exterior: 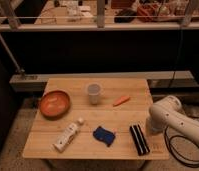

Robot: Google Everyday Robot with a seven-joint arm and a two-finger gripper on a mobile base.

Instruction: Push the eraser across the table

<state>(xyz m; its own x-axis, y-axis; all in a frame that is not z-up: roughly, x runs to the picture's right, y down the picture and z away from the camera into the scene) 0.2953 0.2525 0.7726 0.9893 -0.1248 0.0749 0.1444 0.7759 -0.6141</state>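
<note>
- Camera view: light plank table (100,117) carrying eraser (139,139), standing on speckled floor (13,135) before a dark wall.
- Gripper (154,128), clenched empty, beside the table's right edge.

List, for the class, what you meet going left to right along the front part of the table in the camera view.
White tube → blue soft piece → eraser → robot arm by the table's right edge; its gripper is hidden behind the arm.
</note>
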